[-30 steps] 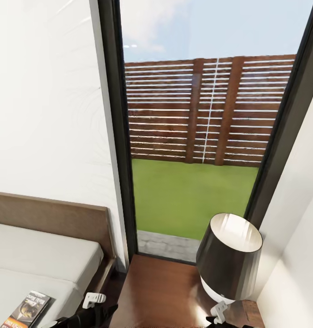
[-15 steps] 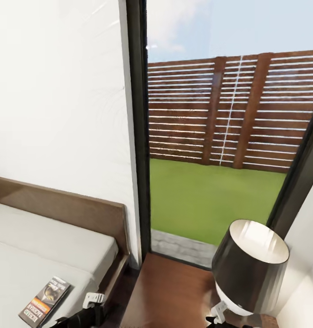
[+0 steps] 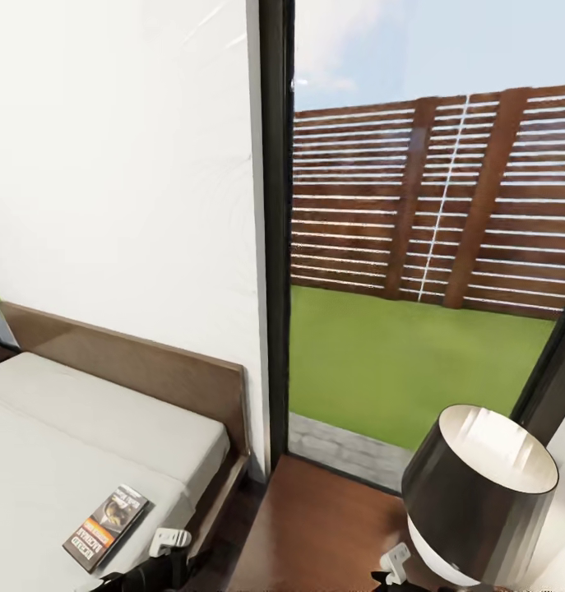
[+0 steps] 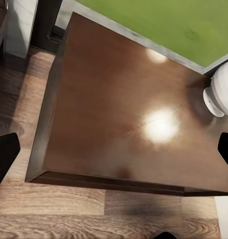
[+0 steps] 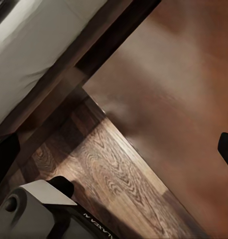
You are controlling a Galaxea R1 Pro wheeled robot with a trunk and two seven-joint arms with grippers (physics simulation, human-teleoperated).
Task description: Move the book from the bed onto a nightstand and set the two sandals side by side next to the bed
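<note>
The book (image 3: pixel 107 527) lies flat on the off-white mattress of the bed (image 3: pixel 60 444), close to the mattress's near corner, orange band toward me. Right of the bed stands the nightstand (image 3: pixel 327 534), glossy dark brown. My left gripper (image 4: pixel 114 152) hangs open above the nightstand top (image 4: pixel 119 114), fingertips wide apart and nothing between them. My right gripper (image 5: pixel 114 154) is open too, over the plank floor (image 5: pixel 119 174) between the bed frame (image 5: pixel 69 84) and the nightstand (image 5: pixel 188 84). The sandals are out of view.
A black-shaded lamp (image 3: pixel 479 485) with a white base (image 4: pixel 221 94) stands on the nightstand's right rear part. Behind it is a tall dark-framed window (image 3: pixel 275 247) onto grass and a slatted fence. The headboard (image 3: pixel 150 374) backs onto a white wall. Only a narrow floor gap separates bed and nightstand.
The whole head view has shifted: the camera has turned left, so more of the bed shows and the book, window and lamp sit further right in the picture. Nothing was handled.
</note>
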